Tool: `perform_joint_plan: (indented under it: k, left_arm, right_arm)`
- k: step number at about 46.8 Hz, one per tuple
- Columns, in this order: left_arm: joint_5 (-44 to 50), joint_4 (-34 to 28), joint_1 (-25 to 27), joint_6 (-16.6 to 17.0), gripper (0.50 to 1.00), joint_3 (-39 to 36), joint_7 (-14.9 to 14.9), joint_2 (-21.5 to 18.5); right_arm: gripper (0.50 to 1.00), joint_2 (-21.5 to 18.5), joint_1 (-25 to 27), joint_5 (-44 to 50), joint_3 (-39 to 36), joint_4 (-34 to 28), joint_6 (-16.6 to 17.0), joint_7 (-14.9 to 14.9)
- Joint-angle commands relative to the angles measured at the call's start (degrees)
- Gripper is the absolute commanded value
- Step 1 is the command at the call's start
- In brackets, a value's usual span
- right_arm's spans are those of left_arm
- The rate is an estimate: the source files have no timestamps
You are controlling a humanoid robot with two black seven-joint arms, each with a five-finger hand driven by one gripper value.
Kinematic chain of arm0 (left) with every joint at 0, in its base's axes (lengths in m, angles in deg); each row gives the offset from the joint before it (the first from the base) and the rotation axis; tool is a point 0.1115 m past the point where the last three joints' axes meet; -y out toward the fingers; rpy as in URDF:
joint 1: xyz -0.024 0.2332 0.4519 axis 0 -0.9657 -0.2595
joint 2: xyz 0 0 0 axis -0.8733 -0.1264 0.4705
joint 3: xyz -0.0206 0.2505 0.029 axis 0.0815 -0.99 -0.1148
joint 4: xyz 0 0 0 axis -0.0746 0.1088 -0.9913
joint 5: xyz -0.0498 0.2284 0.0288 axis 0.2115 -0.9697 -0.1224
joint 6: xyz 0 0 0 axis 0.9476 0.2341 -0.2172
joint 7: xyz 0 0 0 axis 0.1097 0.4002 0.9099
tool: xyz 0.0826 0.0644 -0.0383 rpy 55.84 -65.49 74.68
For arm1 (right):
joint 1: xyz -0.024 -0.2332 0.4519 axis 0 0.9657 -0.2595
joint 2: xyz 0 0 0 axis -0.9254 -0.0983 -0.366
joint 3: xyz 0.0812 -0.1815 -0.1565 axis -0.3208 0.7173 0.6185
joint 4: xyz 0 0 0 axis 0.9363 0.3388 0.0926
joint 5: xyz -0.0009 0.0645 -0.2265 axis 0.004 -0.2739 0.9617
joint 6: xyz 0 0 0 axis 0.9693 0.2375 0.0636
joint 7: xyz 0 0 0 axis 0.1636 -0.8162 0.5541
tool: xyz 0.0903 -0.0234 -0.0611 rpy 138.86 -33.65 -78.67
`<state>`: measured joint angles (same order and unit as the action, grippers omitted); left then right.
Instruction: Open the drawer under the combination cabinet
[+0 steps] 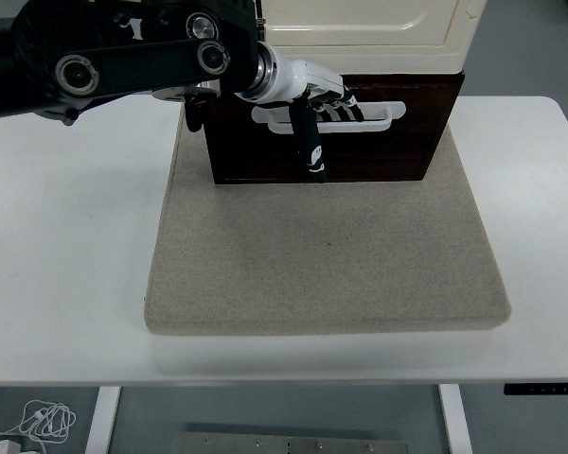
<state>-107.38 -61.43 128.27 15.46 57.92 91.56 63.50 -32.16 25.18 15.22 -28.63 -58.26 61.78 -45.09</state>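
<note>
Dark brown wooden drawer (369, 151) under the cream cabinet (360, 24), at the far end of the grey felt mat (327, 255) on the white table (66, 246); appears shut or nearly so. Left hand (314, 95) at the white slot handle (383, 115), fingers (346, 109) hooked into the recess, thumb hanging down the front. Seat fingertips fully behind the lip, then pull straight toward the near edge, level and slow, without lifting or skewing the cabinet. Right hand out of sight
</note>
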Motion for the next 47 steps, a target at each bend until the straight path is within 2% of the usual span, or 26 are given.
perform_joint_plan:
  k: [1,23,47]
  left_arm:
    - [0.1,-0.4,0.2,-0.2,1.0,0.0,0.0,-0.1]
    - [0.7,-0.9,0.6,-4.2,1.0,0.4,0.0,-0.8]
    - [1.0,-3.0,2.0,-5.6,1.0,0.7,0.1,-1.5]
  right_arm:
    - [0.926,0.0,0.0,0.0,0.0,0.0,0.0,0.0]
    - [0.926,0.0,0.0,0.0,0.0,0.0,0.0,0.0]
    - [0.926,0.0,0.0,0.0,0.0,0.0,0.0,0.0]
